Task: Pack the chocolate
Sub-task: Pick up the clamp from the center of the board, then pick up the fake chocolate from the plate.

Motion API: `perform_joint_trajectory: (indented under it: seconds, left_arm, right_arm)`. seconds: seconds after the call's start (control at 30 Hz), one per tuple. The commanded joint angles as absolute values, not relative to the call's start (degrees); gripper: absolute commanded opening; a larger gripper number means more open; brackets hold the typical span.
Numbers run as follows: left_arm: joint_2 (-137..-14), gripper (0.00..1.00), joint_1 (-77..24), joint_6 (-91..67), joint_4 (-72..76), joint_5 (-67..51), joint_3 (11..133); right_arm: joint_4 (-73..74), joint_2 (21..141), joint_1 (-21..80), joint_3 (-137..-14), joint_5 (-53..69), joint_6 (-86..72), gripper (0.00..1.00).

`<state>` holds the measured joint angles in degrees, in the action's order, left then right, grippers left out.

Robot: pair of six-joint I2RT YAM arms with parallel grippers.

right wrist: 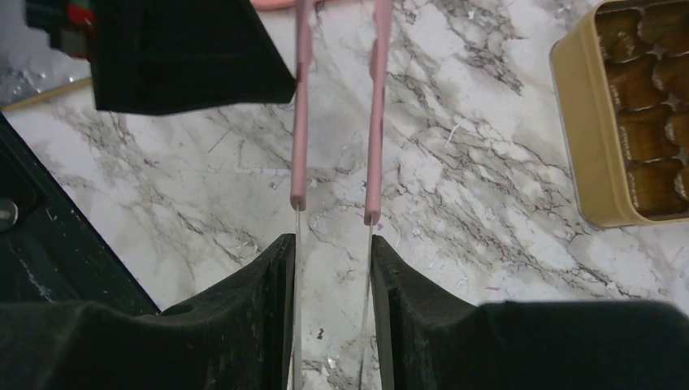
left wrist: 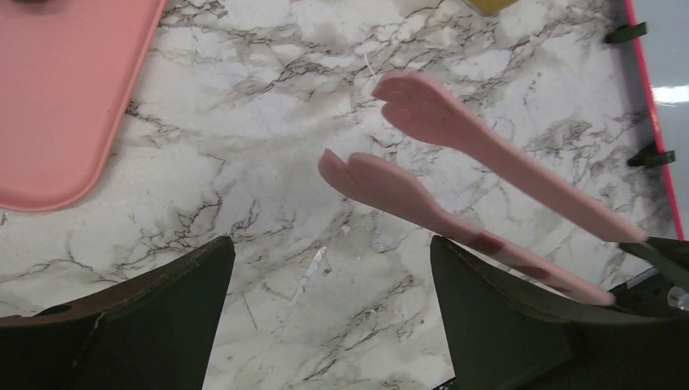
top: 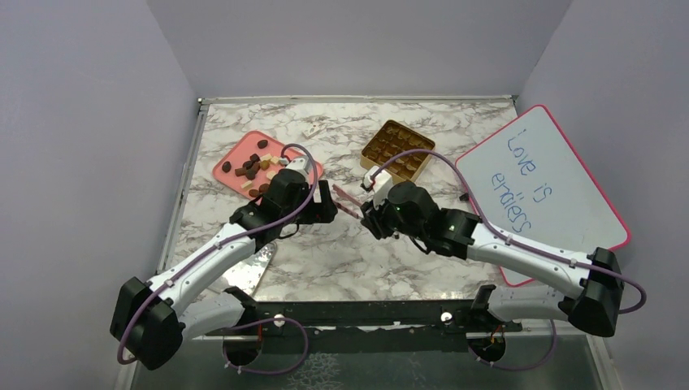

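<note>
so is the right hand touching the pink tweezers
Touching. The right wrist view shows the right hand closed on the pink tweezers, each finger pressed against one metal arm with no gap.

Pale lilac walls (top: 341, 41) enclose a grey-veined white marble table (top: 341, 253)

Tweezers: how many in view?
1. The pink tweezers are held in the right gripper, mid-table between the two arms, tips toward the open left gripper. Another could be hidden under the arms.
</note>
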<state>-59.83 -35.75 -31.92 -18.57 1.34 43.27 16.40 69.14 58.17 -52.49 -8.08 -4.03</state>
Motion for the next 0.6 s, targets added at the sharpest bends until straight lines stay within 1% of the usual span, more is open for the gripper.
perform_joint_trajectory:
  seconds: [0.0, 0.2, 0.4, 0.57]
  left_arm:
    - [-62.35, 0.9, -35.79, -31.12, -19.95, 2.47, 44.04]
    - [-60.18, 0.89, -35.86, -30.5, -20.08, 0.53, 45.26]
    - [-50.83, 0.9, -35.85, -27.21, -20.0, 0.06, 45.65]
    - [-39.33, 0.99, -35.86, -21.06, -20.13, 2.46, 44.06]
  right_arm:
    - [14.7, 65.33, 58.53, -54.59, -10.89, -5.2, 0.4]
    - [15.23, 66.76, 58.55, -54.87, -11.08, -5.16, 0.4]
    - [15.47, 69.69, 58.54, -55.45, -10.35, -6.06, 0.41]
    - [16.21, 75.57, 58.54, -59.4, -11.52, -5.9, 0.42]
